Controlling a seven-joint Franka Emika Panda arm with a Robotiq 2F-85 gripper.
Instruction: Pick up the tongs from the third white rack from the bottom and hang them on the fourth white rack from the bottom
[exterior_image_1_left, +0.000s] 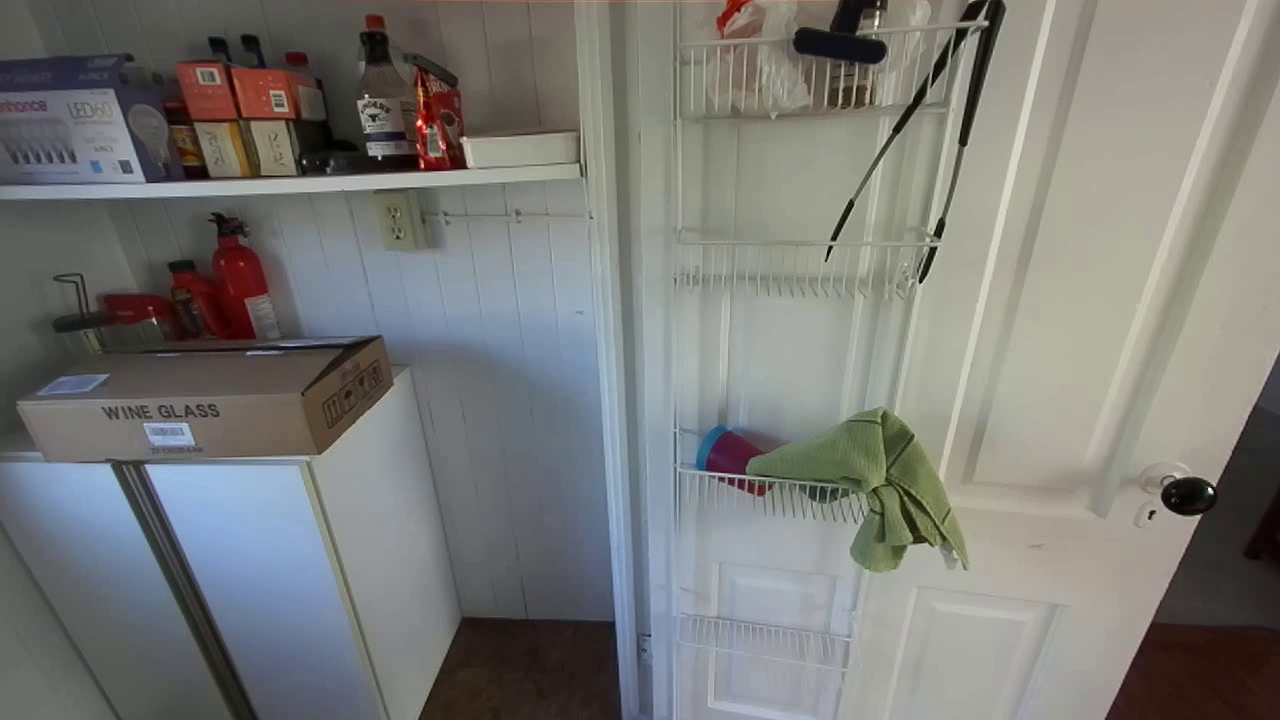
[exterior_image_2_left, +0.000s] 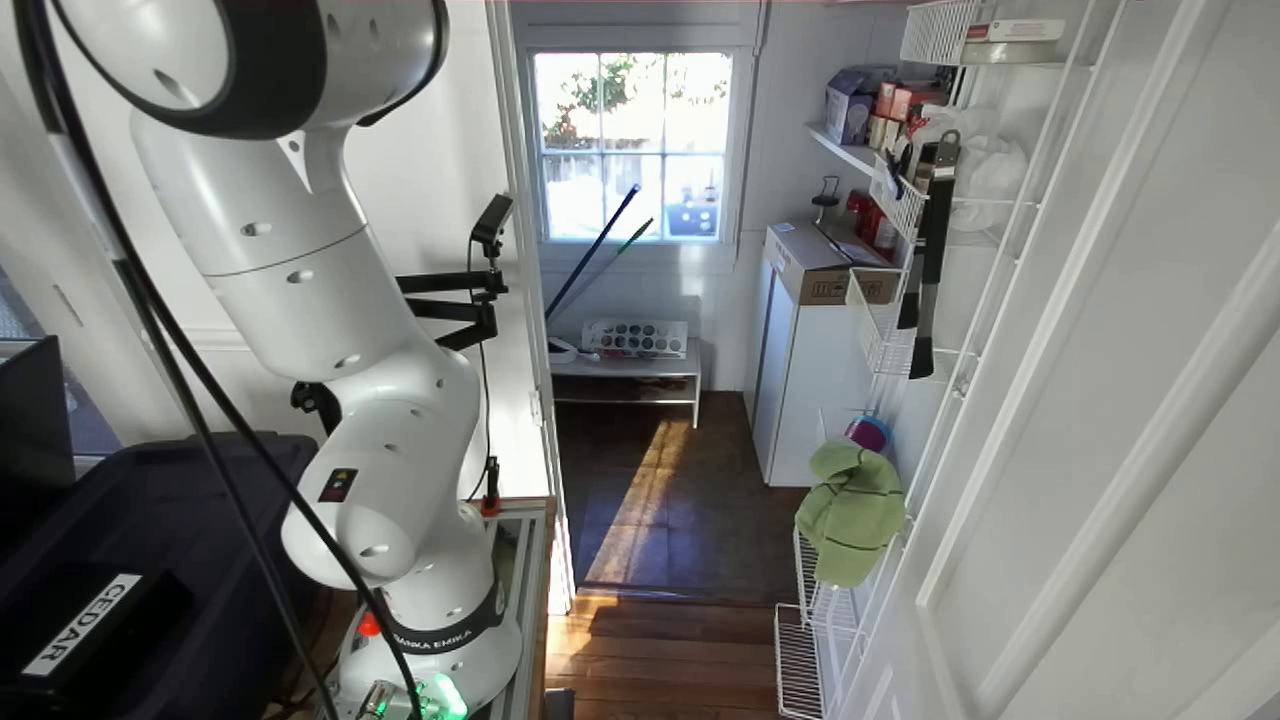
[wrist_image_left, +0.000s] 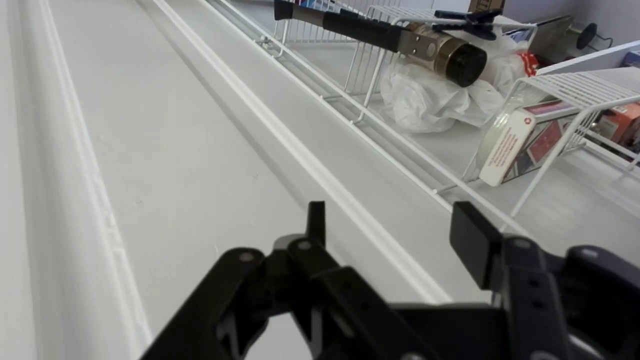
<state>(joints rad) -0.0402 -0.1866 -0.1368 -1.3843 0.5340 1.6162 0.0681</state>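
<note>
The long black tongs (exterior_image_1_left: 970, 120) hang at the door-handle end of the fourth white rack (exterior_image_1_left: 720, 115), joined end up, arms spread and pointing down. Their tips reach the level of the third white rack (exterior_image_1_left: 800, 243), at its end. They also show in an exterior view (exterior_image_2_left: 938, 225), beside the fourth rack (exterior_image_2_left: 903, 208) and the third rack (exterior_image_2_left: 880, 340). In the wrist view the tongs (wrist_image_left: 360, 30) lie beyond my gripper, across the fourth rack (wrist_image_left: 377, 65). My gripper (wrist_image_left: 395, 232) is open with nothing between its fingers, away from the tongs. It is out of both exterior views.
A plastic bag (wrist_image_left: 430, 100) and black clip (wrist_image_left: 470, 22) sit at the fourth rack. A higher rack (wrist_image_left: 575, 87) holds a small box (wrist_image_left: 515, 145). A green cloth (exterior_image_1_left: 880, 470) and cup (exterior_image_1_left: 730, 455) sit lower. The door panel (wrist_image_left: 200, 165) is close to my fingers.
</note>
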